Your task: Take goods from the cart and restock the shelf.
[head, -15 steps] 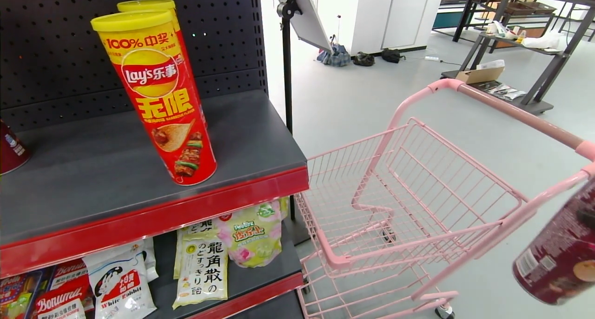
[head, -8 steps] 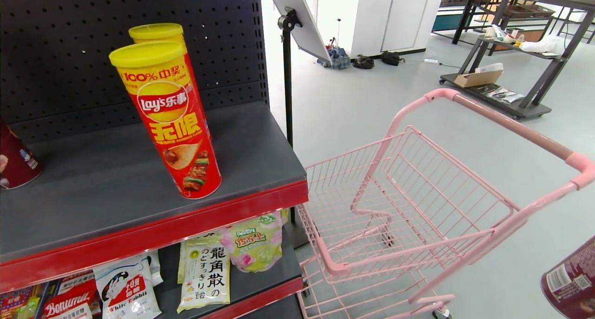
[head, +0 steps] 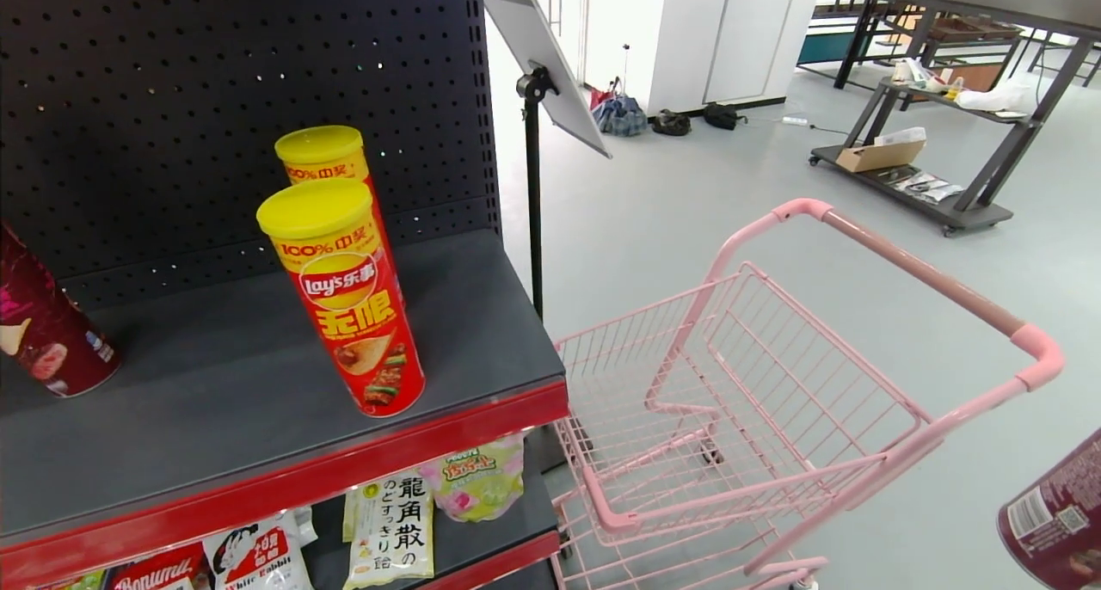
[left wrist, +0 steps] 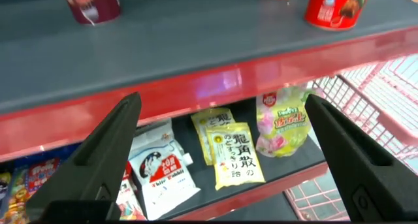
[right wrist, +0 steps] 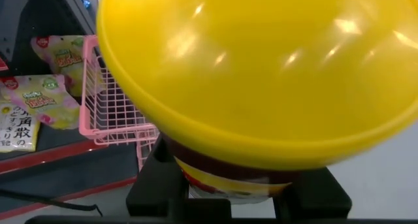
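Dark red canister (head: 1051, 528) with yellow lid (right wrist: 261, 67), clamped between the fingers of the right gripper (right wrist: 235, 188); it is outside the pink cart (head: 912, 273), near the handle end, well apart from the upper shelf (head: 215, 384). Left gripper (left wrist: 223, 105), fingers spread wide and holding nothing, faces that shelf's red front edge. On the shelf stand two red canisters (head: 354, 315) and a second dark red canister (head: 47, 332). Snack bags (head: 394, 530) lie below.

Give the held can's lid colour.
Yellow lid on the can; right wrist view shows it best.
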{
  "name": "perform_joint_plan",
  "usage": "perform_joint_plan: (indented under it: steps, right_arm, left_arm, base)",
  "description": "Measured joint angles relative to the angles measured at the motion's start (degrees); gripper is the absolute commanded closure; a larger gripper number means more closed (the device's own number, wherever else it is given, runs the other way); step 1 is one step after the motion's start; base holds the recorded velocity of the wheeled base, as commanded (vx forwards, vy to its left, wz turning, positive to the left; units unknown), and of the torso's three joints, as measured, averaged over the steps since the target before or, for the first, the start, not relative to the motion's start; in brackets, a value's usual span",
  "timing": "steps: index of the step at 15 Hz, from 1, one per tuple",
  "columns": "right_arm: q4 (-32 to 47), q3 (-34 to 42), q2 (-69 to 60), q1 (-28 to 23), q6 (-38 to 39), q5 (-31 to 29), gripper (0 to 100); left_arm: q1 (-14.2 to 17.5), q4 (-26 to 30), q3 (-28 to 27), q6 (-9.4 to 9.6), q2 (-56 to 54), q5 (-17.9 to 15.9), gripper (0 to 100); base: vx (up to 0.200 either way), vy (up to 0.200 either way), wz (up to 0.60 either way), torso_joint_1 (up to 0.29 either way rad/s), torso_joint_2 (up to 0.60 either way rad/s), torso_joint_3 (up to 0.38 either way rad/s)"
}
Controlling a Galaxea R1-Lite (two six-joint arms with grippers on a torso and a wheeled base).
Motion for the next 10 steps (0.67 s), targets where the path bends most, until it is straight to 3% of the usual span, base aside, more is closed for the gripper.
perform_joint_plan:
  steps: [5, 10]
  right_arm:
    - [-0.2, 0.0, 0.7, 0.0, -0.1, -0.1, 100]
    - [-0.6, 0.3, 1.6, -0.1, -1.0, 0.0, 100]
  left_arm:
    - [0.0, 0.0, 0.0, 0.02, 0.0, 0.0, 0]
    - [0.0, 0.0, 0.0, 0.02, 0.0, 0.0, 0]
  base:
    - [0.0, 0.0, 0.0, 0.112, -0.27, -0.157]
    - [0.0, 0.0, 0.6, 0.004, -0.01, -0.008]
